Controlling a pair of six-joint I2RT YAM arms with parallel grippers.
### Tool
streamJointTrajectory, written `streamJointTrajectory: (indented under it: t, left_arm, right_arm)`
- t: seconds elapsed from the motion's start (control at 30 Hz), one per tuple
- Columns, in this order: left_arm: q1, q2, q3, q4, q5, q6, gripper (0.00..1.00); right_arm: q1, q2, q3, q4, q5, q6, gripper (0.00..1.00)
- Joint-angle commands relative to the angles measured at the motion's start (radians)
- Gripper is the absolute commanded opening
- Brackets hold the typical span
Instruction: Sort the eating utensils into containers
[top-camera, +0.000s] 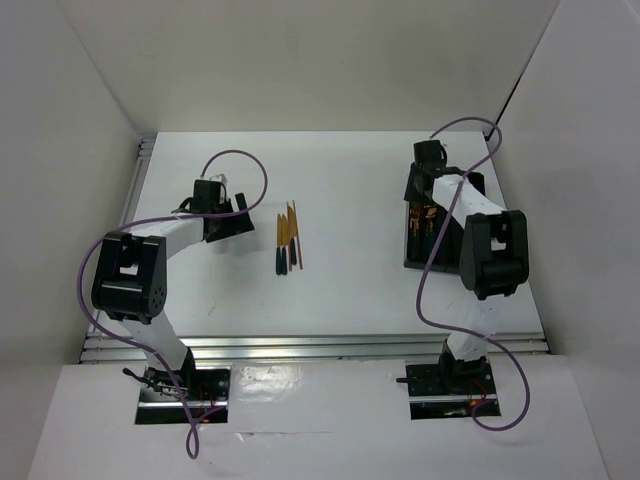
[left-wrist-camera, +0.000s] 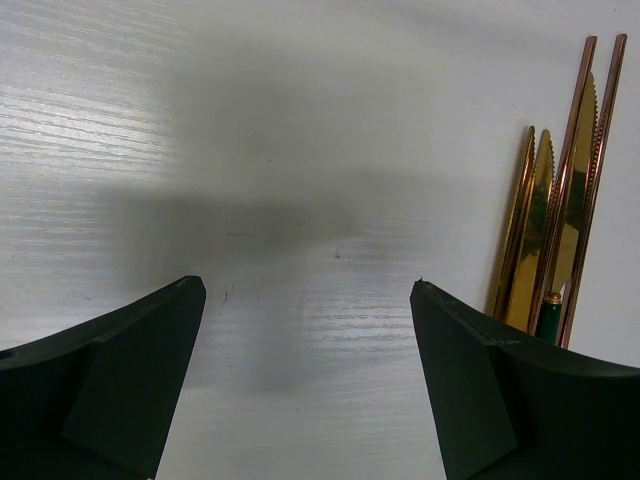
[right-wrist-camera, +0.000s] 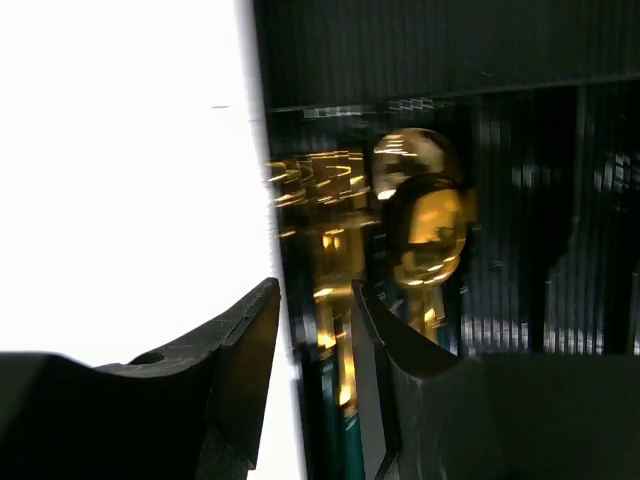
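A white surface (top-camera: 350, 180) fills the overhead view. At its 3 o'clock side lies a black tray (top-camera: 412, 262) with long narrow compartments, partly covered by your right arm.

Your right claw (right-wrist-camera: 314, 288) hangs over the tray's left rim. Its jaws are nearly together, and a gold piece shows in the slim gap. You cannot tell whether the claw grips that piece or whether it lies in the compartment below. A gold spoon (right-wrist-camera: 425, 210) already rests in the tray, at 2 o'clock from the claw.

Your left claw (left-wrist-camera: 308, 288) is spread wide over bare surface and holds nothing.

A tight bundle of loose utensils (top-camera: 288, 240) lies near the middle of the surface, at 3 o'clock from the left claw. In the left wrist view it is made up of serrated gold knives (left-wrist-camera: 545, 250) with thin coppery sticks (left-wrist-camera: 575, 150) touching them, side by side.

Risks as they look from here:
- The bundle is packed close, so closing on it would probably catch two pieces or scatter the sticks.
- On the right, the claw sits so near the rim that a released piece could land across the wall or on the surface outside.
- Glare in that view washes out the surface outside the tray.
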Motion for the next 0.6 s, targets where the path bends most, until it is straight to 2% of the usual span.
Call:
streamJointTrajectory:
  t: [0.0,0.1,0.23,0.37,0.57]
  left_arm:
    - [0.006,0.001,0.038,0.012,-0.006,0.001,0.99]
    - [0.006,0.001,0.038,0.012,-0.006,0.001,0.99]
    - [0.006,0.001,0.038,0.012,-0.006,0.001,0.99]
    - [0.006,-0.01,0.027,0.012,-0.015,0.001,0.99]
    - [0.006,-0.019,0.027,0.012,-0.015,0.001,0.99]
  right_arm:
    - [0.036,-0.137,0.005,0.077,-0.103,-0.018,0.42]
    - [0.134,-0.172,-0.05,0.156,-0.183,-0.009,0.45]
    - [0.353,-0.094,-0.008,0.137,-0.056,0.02,0.47]
    - [0.441,-0.022,0.048,0.089,-0.069,0.051,0.45]
    - [0.55,0.03,0.036,0.143,-0.209,0.102,0.4]
